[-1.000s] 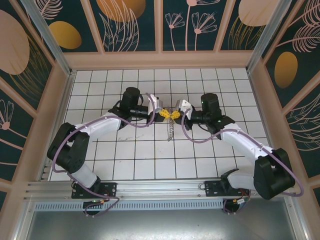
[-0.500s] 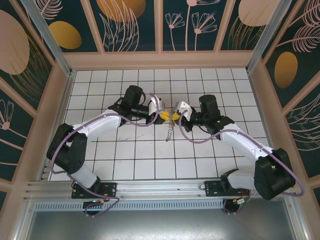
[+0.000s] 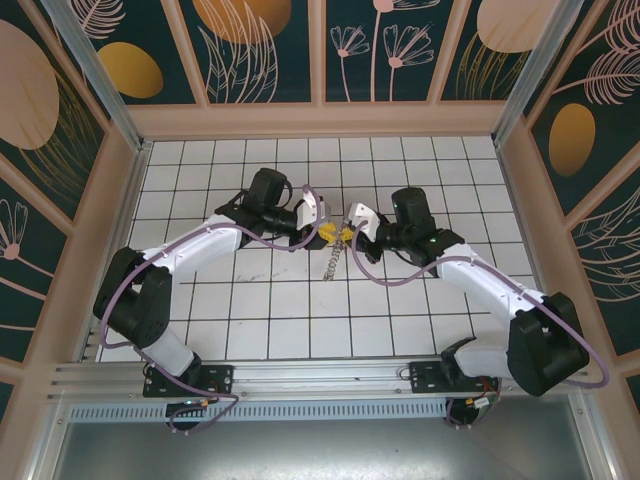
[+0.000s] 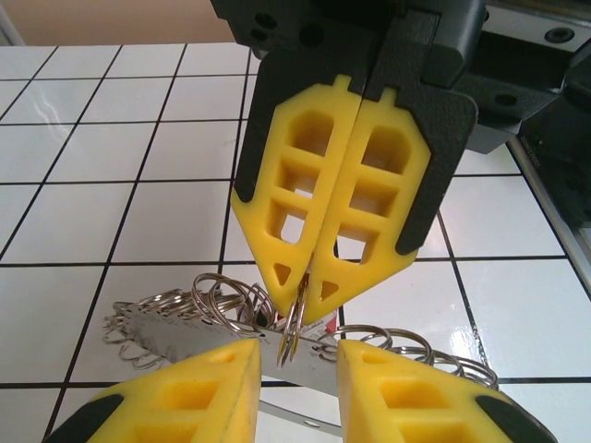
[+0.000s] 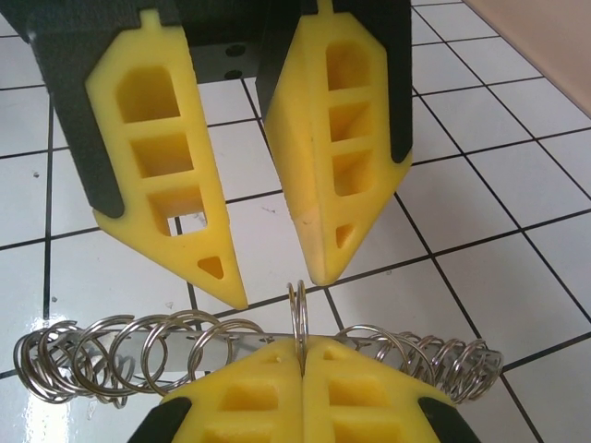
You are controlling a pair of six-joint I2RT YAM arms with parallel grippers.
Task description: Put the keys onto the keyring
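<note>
One upright loop of the keyring (image 5: 102, 365) sits clamped in the closed right gripper (image 5: 301, 349) over the worktop (image 5: 462, 185), the other loops trailing either side; left gripper (image 5: 277, 286) part-open astride that loop, gripping nothing; tagged keys unconfirmed on it, so threading judged unfinished.

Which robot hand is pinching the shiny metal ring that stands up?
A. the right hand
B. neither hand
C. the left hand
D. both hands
A: the right hand is closed tight on the ring, while the left hand has its fingers apart.
</note>
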